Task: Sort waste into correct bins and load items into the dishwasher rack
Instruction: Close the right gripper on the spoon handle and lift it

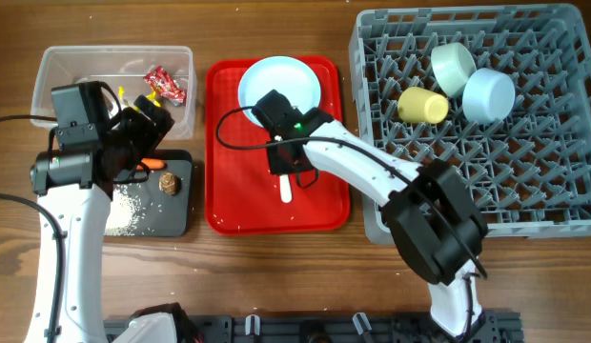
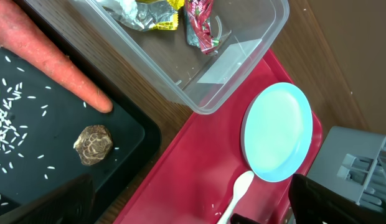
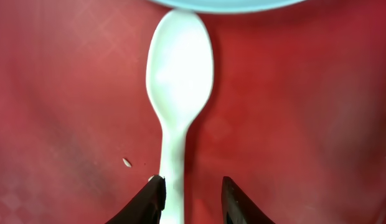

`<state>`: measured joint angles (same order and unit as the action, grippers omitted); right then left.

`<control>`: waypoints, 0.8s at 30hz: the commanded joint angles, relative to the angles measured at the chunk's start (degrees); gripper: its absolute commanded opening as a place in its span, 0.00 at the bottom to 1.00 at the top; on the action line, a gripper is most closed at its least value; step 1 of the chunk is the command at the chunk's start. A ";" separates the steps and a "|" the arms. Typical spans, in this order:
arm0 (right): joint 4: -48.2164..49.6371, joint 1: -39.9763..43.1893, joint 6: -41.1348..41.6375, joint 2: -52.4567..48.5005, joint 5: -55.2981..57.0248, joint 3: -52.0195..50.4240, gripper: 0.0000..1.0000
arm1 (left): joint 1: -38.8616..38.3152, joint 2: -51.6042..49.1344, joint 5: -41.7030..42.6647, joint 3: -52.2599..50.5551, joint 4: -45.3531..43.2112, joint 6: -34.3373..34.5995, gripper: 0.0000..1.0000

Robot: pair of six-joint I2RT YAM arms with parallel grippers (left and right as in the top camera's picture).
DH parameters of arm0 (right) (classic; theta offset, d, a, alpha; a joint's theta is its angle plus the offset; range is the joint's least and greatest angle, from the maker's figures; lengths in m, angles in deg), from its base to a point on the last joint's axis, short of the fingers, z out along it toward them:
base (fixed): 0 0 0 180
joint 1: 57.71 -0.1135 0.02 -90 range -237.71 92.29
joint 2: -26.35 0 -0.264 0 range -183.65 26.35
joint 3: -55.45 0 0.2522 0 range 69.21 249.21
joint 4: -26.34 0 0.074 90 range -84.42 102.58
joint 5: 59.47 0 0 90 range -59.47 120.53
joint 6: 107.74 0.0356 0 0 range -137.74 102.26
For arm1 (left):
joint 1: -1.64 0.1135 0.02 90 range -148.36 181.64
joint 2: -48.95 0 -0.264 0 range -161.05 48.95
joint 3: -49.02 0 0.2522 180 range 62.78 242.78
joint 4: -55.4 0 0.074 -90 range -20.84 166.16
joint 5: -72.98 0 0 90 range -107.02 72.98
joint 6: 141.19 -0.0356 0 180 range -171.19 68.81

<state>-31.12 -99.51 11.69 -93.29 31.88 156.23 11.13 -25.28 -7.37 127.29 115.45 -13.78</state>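
Overhead: cup (image 1: 422, 105), green bowl (image 1: 452, 65), blue bowl (image 1: 488, 95) in rack (image 1: 534, 181); carrot (image 2: 50, 62), rice (image 1: 133, 200) in black tray (image 1: 176, 211). Pending on red tray (image 1: 234, 191): plate (image 1: 267, 76), spoon (image 3: 179, 68). Jaws: right gripper (image 3: 192, 182) apart astride spoon handle; left gripper (image 1: 148, 124) wide, empty.

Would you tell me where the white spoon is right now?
The white spoon lies on the red tray, just below the light-blue plate in the overhead view, its handle between the open fingers of the right tool.
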 commanded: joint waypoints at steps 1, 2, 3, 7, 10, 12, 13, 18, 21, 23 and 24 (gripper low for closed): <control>-0.07 -0.22 -0.96 -2.03 -1.46 -0.50 0.32 | 0.37 0.50 -0.13 0.74 -0.13 0.55 1.00; -0.11 -0.22 -0.94 -2.05 -1.46 -0.50 0.32 | 0.37 0.50 -0.13 0.74 -0.13 0.55 1.00; -0.11 -0.22 -0.96 -2.05 -1.46 -0.50 0.32 | 0.37 0.50 -0.15 0.74 -0.11 0.55 1.00; -0.13 -0.22 -0.94 -2.10 -1.51 -0.50 0.31 | 0.37 0.50 -0.15 0.74 -0.11 0.55 1.00; -0.02 -0.22 -0.98 -2.10 -2.36 -0.48 0.31 | 0.37 0.50 -0.15 0.74 -0.11 0.55 1.00; -0.11 -0.22 -1.07 -2.10 -2.34 -0.48 0.31 | 0.37 0.50 -0.13 0.74 -0.13 0.55 1.00; -0.09 -0.22 -1.18 -2.10 -2.34 -0.48 0.31 | 0.37 0.50 -0.15 0.74 -0.11 0.55 1.00; 0.55 -0.28 -1.18 -2.10 -2.34 -0.48 0.32 | 0.37 0.50 -0.15 0.74 -0.11 0.55 1.00; 1.01 -0.46 -1.18 -2.34 -2.29 -0.48 0.32 | 0.37 0.50 -0.15 0.74 -0.11 0.55 1.00; 1.25 -0.48 -1.14 -2.97 -2.27 -0.48 0.32 | 0.37 0.50 -0.13 0.74 -0.11 0.55 1.00; 1.49 -0.48 -0.98 -3.56 -2.29 -0.48 0.32 | 0.37 0.50 -0.13 0.74 -0.11 0.55 1.00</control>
<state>-30.25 -99.55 11.06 -94.55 30.50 156.23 11.13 -25.28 -7.37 127.29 115.45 -13.76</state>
